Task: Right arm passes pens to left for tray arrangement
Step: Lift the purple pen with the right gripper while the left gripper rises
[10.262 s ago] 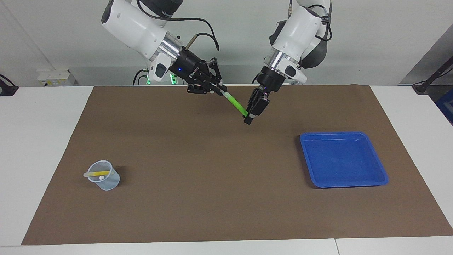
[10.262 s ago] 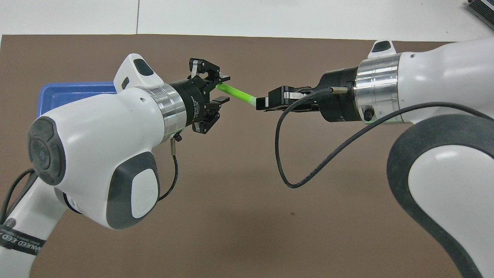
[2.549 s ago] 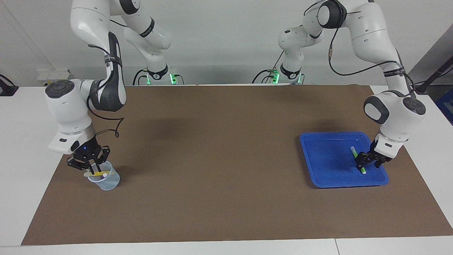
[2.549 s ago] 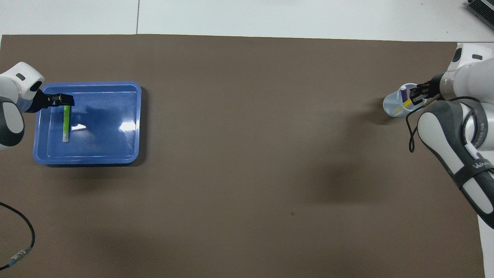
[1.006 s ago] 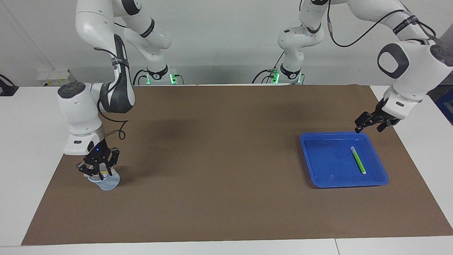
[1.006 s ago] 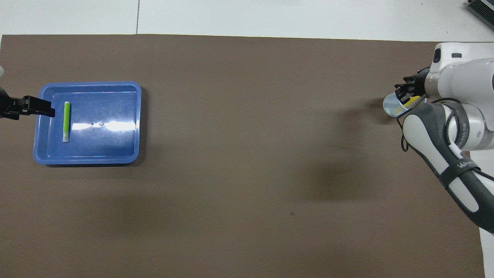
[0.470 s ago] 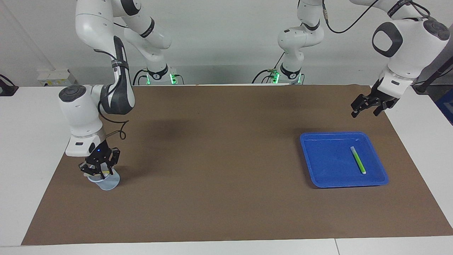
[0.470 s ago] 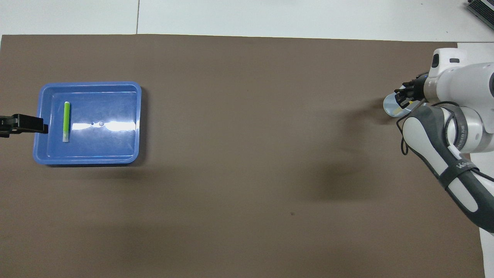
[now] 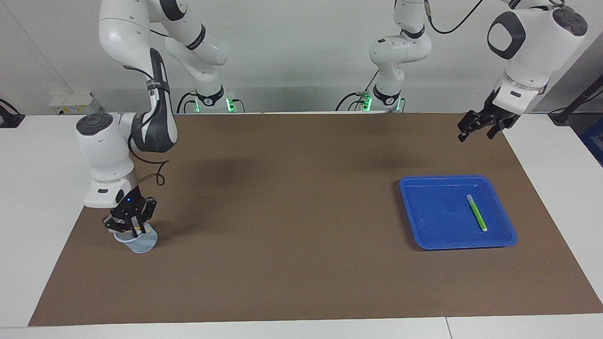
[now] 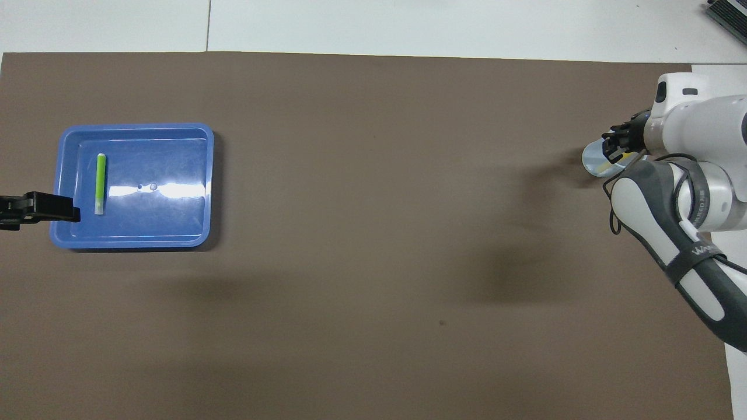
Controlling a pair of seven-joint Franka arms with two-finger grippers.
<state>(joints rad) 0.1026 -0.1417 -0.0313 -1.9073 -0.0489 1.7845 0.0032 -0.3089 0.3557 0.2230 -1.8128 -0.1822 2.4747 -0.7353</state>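
Only legible text was a strip on the right arm point(image 10: 694, 274) band, approx "WAN..", rest unreadable. Brown mat point(image 9: 292, 212) covered a white table point(image 9: 42, 197); grey wall w/ green base lights at the robots' end. Mat mid was bare, lots of room btwn cup and tray. Right gripper point(image 9: 128, 225) sat down in the cup point(image 9: 136, 242) at the right arm's end, fingertips together on a yellow pen point(image 10: 620, 161), barely visible. Left gripper point(image 9: 478, 126) hung spread apart, nothing in it, over mat at the left arm's end. Green pen point(image 9: 476, 213) lay flat in the blue tray point(image 9: 424, 235), near the tray edge toward the left arm's end
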